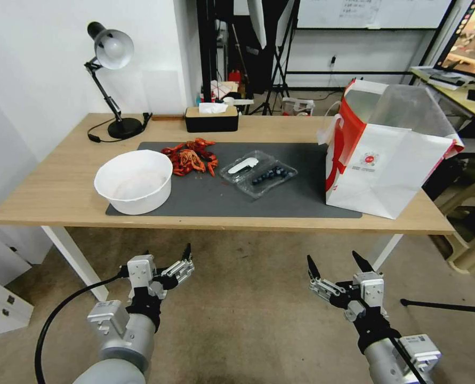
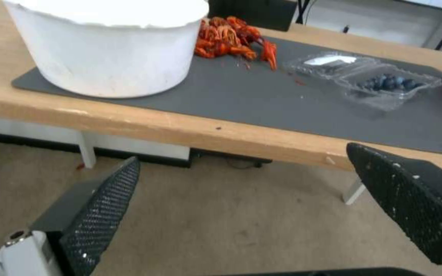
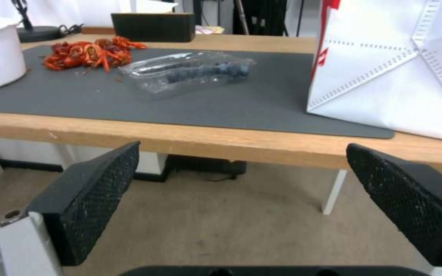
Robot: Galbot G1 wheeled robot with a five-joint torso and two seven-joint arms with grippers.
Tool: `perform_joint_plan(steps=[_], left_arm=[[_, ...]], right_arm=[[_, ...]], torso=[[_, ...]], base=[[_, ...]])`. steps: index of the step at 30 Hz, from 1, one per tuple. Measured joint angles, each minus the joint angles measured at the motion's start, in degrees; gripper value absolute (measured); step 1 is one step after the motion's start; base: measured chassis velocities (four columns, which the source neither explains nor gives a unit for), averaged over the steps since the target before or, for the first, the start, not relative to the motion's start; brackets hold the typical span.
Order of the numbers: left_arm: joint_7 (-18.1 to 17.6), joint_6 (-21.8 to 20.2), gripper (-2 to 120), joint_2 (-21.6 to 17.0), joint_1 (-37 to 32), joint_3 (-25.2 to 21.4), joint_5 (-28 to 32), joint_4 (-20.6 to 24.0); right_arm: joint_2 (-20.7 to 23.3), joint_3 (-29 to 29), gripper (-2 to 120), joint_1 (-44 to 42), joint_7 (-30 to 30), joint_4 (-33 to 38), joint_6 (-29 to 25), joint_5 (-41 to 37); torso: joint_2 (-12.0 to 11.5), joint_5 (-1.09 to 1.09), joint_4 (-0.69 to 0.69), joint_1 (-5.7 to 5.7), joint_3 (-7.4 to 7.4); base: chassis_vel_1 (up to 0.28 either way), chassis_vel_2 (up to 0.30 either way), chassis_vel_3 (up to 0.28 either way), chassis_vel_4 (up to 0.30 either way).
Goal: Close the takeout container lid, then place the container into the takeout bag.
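The container (image 1: 258,174) lies open on the grey mat (image 1: 280,197) mid-table, its lid (image 1: 243,165) flat toward the far edge, berries (image 1: 270,174) in the near half. The bag (image 1: 386,154) stands upright and open at the table's right end. Both grippers, left (image 1: 181,261) and right (image 1: 336,264), hang below the near edge, fingers apart, holding nothing.

On the table (image 1: 61,192) lies a mat (image 1: 280,200). The bowl (image 1: 134,181) sits at its left end, the crayfish (image 1: 191,156) behind and to the bowl's right, the open takeout container (image 1: 258,173) mid-mat, and the takeout bag (image 1: 386,154) stands at the right end.
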State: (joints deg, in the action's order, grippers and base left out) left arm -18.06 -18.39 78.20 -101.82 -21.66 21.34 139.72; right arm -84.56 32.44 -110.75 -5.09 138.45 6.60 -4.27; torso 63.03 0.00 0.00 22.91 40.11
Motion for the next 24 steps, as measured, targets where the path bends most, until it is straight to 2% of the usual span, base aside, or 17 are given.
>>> perform_joint_plan(steps=[13, 15, 20, 23, 24], left_arm=[[0.8, 1.6, 100, -0.8, 0.7, -0.2, -0.3, -1.3], [0.9, 2.1, 100, -0.8, 0.6, -0.5, -0.6, -1.7], [1.1, 2.5, 100, -0.4, 0.7, -0.8, -0.7, -1.8], [1.2, 4.0, 100, 0.2, 0.3, -1.1, -1.7, -2.3], [1.2, 4.0, 100, 0.2, 0.3, -1.1, -1.7, -2.3]], right_arm=[[3.2, -0.1, 100, 2.5, 0.9, -0.9, -0.2, -4.9], [6.7, -0.7, 100, 6.1, 2.2, -1.6, 1.3, -9.6], [10.6, -2.0, 100, 10.3, 4.2, -3.7, 1.5, -13.8], [15.7, -5.2, 100, 19.5, 9.2, -7.8, 1.4, -21.5], [15.7, -5.2, 100, 19.5, 9.2, -7.8, 1.4, -21.5]], torso=[[0.0, 0.00, -0.02, 0.01, 0.00], [0.0, 0.01, 0.00, 0.01, 0.00], [0.0, 0.00, -0.01, 0.01, 0.00], [0.0, 0.00, 0.00, 0.01, 0.00], [0.0, 0.00, 0.00, 0.01, 0.00]], base=[[0.000, 0.000, 0.000, 0.000], [0.000, 0.000, 0.000, 0.000], [0.000, 0.000, 0.000, 0.000], [0.000, 0.000, 0.000, 0.000], [0.000, 0.000, 0.000, 0.000]])
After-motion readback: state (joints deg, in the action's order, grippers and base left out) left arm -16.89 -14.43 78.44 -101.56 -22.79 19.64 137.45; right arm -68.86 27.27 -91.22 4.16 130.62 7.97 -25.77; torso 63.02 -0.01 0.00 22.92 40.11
